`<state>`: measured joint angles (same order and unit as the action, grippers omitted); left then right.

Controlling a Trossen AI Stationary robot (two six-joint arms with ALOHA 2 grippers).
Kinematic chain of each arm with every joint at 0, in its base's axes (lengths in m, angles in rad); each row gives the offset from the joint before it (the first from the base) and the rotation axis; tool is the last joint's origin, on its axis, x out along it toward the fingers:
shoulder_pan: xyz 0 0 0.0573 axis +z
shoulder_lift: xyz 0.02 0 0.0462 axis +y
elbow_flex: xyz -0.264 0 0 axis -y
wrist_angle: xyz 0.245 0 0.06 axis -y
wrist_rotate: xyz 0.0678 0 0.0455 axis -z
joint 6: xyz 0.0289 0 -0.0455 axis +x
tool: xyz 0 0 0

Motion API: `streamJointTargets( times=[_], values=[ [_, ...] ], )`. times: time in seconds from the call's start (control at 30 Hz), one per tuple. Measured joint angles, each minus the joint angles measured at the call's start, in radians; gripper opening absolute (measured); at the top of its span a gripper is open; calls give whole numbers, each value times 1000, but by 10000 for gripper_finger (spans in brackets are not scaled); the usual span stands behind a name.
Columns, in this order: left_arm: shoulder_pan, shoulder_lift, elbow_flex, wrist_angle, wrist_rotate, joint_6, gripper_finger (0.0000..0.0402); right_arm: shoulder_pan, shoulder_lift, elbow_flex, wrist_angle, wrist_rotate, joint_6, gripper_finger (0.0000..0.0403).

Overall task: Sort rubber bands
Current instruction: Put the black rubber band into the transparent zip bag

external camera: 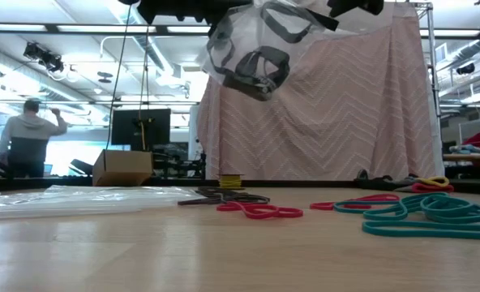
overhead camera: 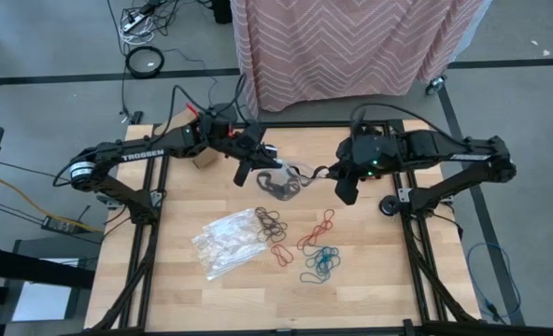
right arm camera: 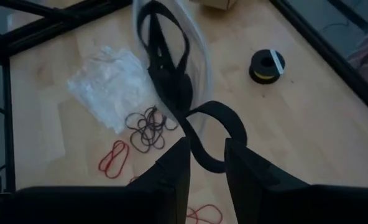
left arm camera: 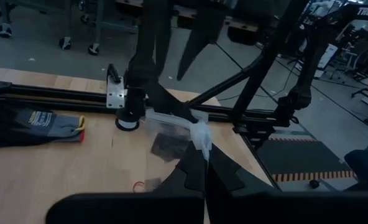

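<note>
- Left gripper (overhead camera: 255, 166) pinches the top of a clear bag (overhead camera: 281, 182) holding black bands (external camera: 256, 69), lifted off the table.
- Right gripper (right arm camera: 206, 152), beside it, has its fingers parted around one black band (right arm camera: 218, 134), not yet gripping it.
- Below both, unsorted: brown bands (overhead camera: 270, 222), red bands (overhead camera: 316, 229), teal bands (overhead camera: 321, 264); spare bags (overhead camera: 225, 241) alongside.

In the low view both grippers are cut off by the upper edge, so only the hanging clear bag (external camera: 252, 49) shows. The left gripper (left arm camera: 204, 163) covers the bag's neck, its grip unclear. The teal rubber bands (external camera: 435, 215) run off the picture's side near the table's (overhead camera: 370, 289) middle.
</note>
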<state>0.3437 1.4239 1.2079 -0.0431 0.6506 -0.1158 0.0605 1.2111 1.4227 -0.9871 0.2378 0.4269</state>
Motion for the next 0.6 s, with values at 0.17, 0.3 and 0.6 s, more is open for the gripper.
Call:
streamJointTargets(
  times=[0.17,0.3,0.6],
  values=[
    [5,0,0,0,9,0,0,10,-27,0,-11,71,20,89],
    [5,0,0,0,10,0,0,6,-28,0,-32,84,17,89],
    [5,0,0,1,10,0,0,1,3,0,-34,81,0,89]
  ],
)
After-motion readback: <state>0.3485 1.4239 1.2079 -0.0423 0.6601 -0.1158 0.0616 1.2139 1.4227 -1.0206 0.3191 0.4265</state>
